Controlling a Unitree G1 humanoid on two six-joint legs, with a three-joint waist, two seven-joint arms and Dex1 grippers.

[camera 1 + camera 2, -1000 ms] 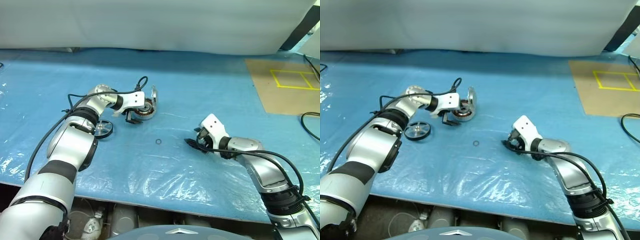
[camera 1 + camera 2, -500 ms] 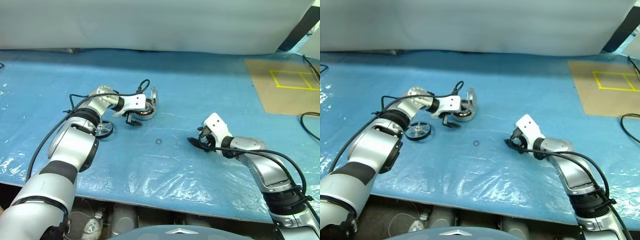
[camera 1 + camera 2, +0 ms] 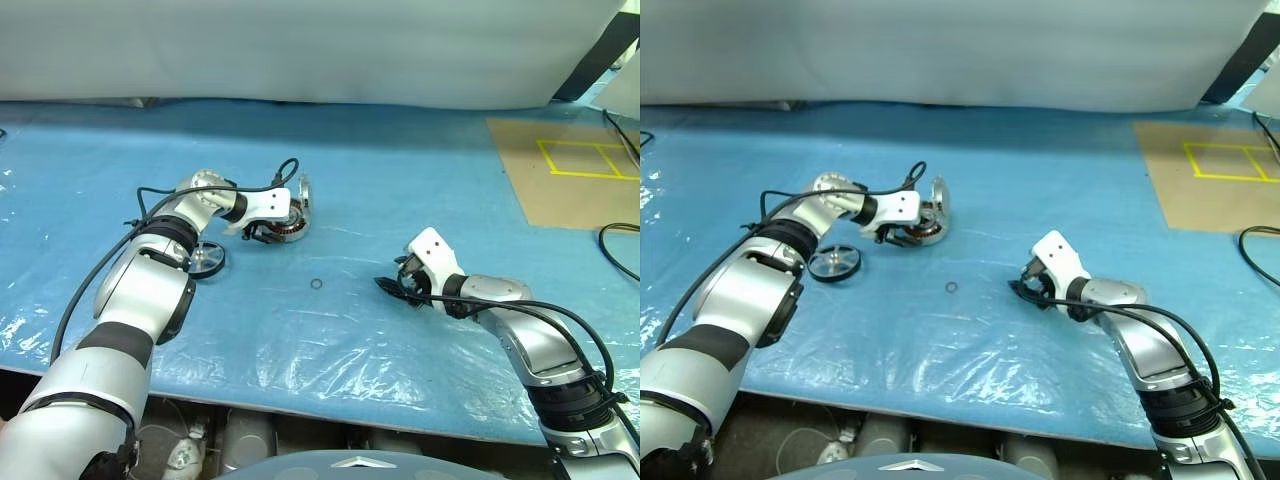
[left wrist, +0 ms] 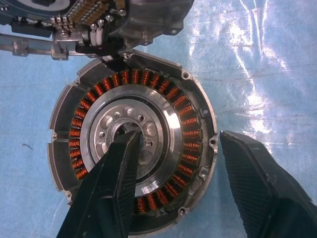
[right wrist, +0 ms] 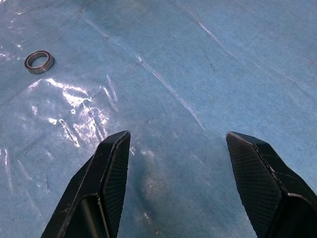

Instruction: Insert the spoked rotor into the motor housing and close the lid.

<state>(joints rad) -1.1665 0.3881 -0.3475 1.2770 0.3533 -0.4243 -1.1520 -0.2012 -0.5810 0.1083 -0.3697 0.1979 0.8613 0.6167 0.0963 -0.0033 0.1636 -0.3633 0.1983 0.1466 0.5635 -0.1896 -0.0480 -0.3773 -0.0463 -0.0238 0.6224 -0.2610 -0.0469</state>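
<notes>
Since a second ago the left gripper (image 4: 173, 148) has narrowed on the motor housing (image 4: 133, 148), a short round silver-grey metal can ringed with copper-brown windings: one finger in the central hub, the other outside the rim, not clenched. The ribbed grey metal lid (image 3: 304, 194) stands upright, hinged at the housing's far rim, partly hidden by the wrist. The flat silver spoked rotor (image 3: 834, 262) lies on crinkled blue plastic sheeting (image 3: 420, 150), half behind the left arm. The right gripper (image 5: 173, 148) hovers released, empty, near a small dark ring (image 5: 39, 61).
</notes>
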